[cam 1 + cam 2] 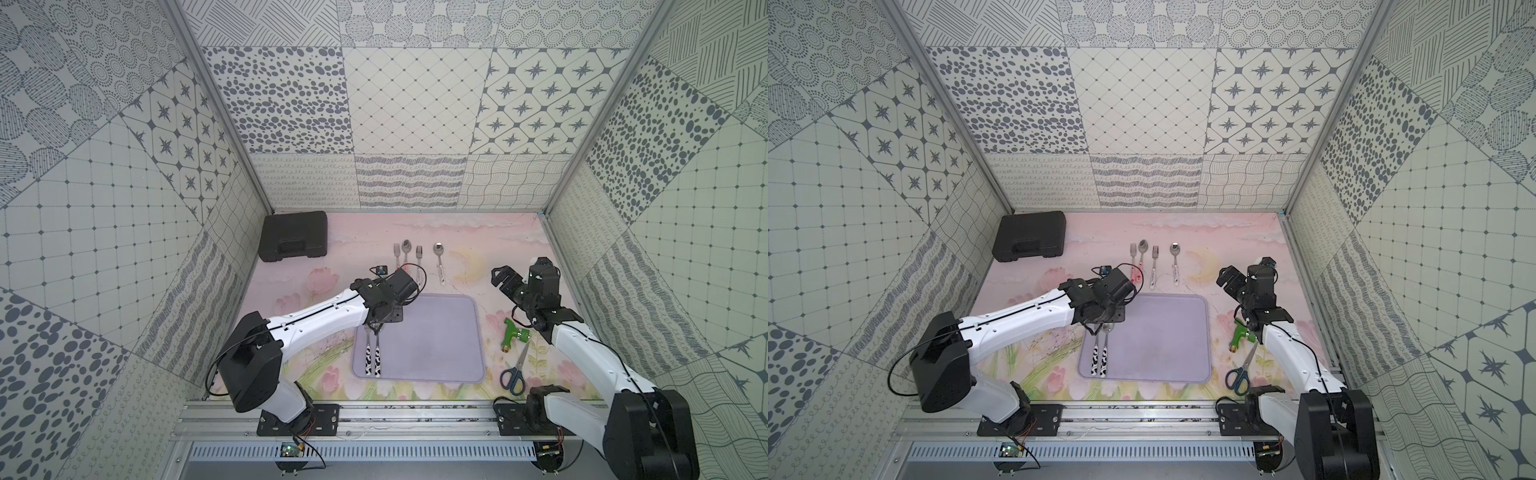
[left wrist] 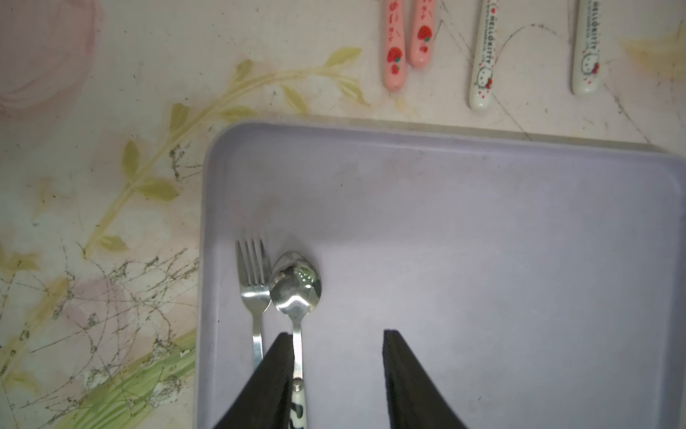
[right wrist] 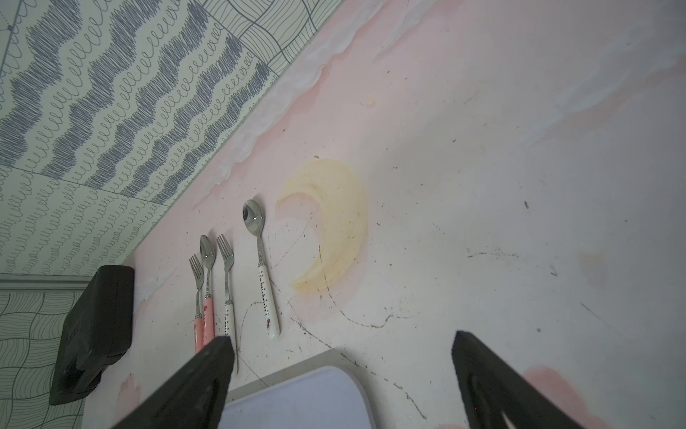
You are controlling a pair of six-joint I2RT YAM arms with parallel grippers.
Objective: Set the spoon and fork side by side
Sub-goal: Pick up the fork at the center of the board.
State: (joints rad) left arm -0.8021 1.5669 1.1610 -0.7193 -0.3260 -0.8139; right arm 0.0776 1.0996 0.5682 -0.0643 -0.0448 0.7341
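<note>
Scissors (image 1: 514,374) are seen nearest, right of the tray (image 1: 440,340). Along the tray's left edge the fork (image 2: 254,282) and spoon (image 2: 295,286) are laid side by side, heads touching, handles parallel. The left gripper (image 2: 336,334) is held over them, jaws apart, one jaw just beside the spoon's stem, nothing clamped. The right gripper (image 3: 341,338) is held wide apart above the table (image 1: 498,249) past the tray. Farthest back, a row of cutlery (image 1: 419,259) and a black case (image 1: 293,241) are found.
</note>
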